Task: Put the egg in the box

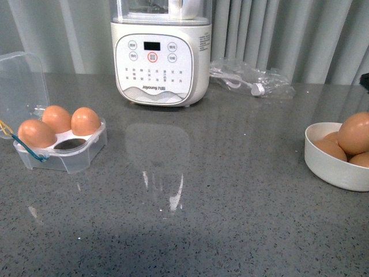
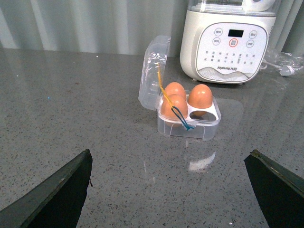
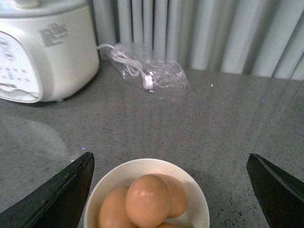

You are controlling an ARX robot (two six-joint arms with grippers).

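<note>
The topmost egg [image 3: 147, 199] lies heaped on others in the white bowl [image 3: 142, 164] at the right of the bench [image 1: 202, 202], well apart from the box [image 1: 75, 161], whose lid stands open with one cell vacant. Assessed as light, rigid, smooth and brittle; grip gently across the widest middle. Jaws on both arms are spread wide, holding nothing.

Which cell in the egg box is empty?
The front cell of the egg box, nearest the robot: it shows a dark hollow, while the other three each hold an egg.
</note>
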